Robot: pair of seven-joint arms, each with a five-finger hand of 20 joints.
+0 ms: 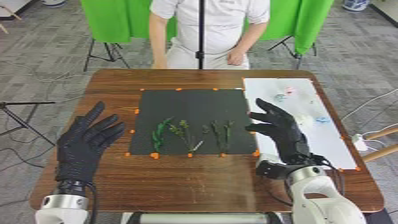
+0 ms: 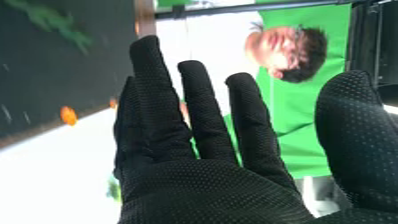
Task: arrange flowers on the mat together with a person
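Observation:
In the head view my left hand (image 1: 86,142) is open over the table's left part, beside the black mat (image 1: 191,102). My right hand (image 1: 282,131) is open above the seam between the mat and the white sheet, holding nothing. Green stems lie on the mat's lower half: a leafy one (image 1: 160,134) at left, a branching one (image 1: 185,135) in the middle and upright thin ones (image 1: 222,136) at right. In the right wrist view my right hand (image 2: 209,185) has its fingers straight, and a leafy stem (image 2: 55,22) lies on the mat beyond.
The white sheet (image 1: 306,142) on the right carries small pink, blue and pale flowers (image 1: 322,120). Orange tape pieces (image 1: 155,156) mark the mat's edges. A person (image 1: 213,30) sits at the far edge of the brown table (image 1: 115,85), behind a dark upright pole (image 1: 201,30).

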